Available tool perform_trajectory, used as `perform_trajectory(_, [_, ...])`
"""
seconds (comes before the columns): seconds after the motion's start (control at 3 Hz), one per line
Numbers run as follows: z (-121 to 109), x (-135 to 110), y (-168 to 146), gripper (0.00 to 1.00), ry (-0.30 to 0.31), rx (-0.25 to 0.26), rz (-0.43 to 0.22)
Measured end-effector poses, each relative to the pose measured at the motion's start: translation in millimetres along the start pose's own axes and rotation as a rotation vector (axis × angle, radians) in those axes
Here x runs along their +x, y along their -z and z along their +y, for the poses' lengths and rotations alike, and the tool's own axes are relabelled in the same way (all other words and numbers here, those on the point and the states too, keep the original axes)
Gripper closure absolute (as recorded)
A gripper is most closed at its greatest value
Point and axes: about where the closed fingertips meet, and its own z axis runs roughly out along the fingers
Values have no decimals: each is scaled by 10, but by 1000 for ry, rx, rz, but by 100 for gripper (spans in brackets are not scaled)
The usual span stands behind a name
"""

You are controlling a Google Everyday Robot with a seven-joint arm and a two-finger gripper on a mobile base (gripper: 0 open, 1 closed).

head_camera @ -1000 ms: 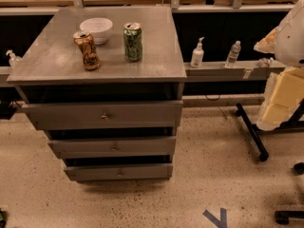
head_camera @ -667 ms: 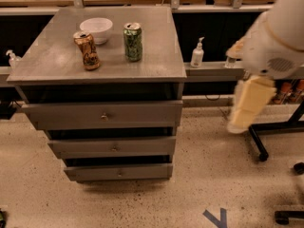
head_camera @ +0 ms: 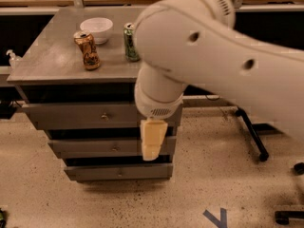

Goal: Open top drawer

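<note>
The top drawer (head_camera: pixel 71 116) is the widest grey front of the cabinet, just under the tabletop, with a small round metal knob (head_camera: pixel 105 116) at its centre. It sits flush and closed. My gripper (head_camera: pixel 152 140) is the cream-coloured end of the big white arm (head_camera: pixel 213 51). It hangs pointing down in front of the cabinet's right part, over the right end of the middle drawer (head_camera: pixel 95 147) and to the right of and below the knob. It holds nothing. The arm hides the right end of the top drawer.
On the cabinet top (head_camera: pixel 47 61) stand a white bowl (head_camera: pixel 96 28), a brown can (head_camera: pixel 88 51) and a green can (head_camera: pixel 130 42) partly behind the arm. The bottom drawer (head_camera: pixel 118 171) is closed. A black chair base (head_camera: pixel 256 144) stands at the right.
The arm has swung from the right side leftward to in front of the cabinet, and the gripper now hangs over the drawer fronts. The cabinet looks no larger or closer. The drawers have not moved.
</note>
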Motion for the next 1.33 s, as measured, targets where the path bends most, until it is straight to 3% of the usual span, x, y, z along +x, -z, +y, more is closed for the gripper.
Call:
perform_trajectory(0.33, [40,-163,-114,0,47,-1,0])
perform_trajectory(0.67, [83,-425,-535,0,126,-91,-77])
perform_trajectory(1.0, [36,-847,-1230,0,164,-126,-145])
perform_trajectory(1.33, [-106,-1167,-1863,0,141,-127,-201])
